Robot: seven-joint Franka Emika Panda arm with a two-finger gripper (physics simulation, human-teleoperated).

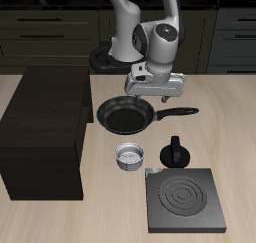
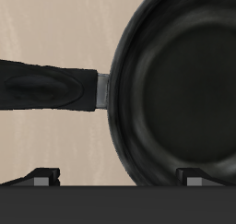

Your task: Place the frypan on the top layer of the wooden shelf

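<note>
Below the gripper [image 1: 152, 90], jaws spread wide: round, shallow black frypan [image 1: 125, 115], long straight handle, glossy inside.

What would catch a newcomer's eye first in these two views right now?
Probably the big dark wooden shelf filling one side of the table, and the gripper hanging just above the frypan beside it. The wrist view is a little over half frypan. Nearer the front edge sit a small metal pot and a black stove.
</note>
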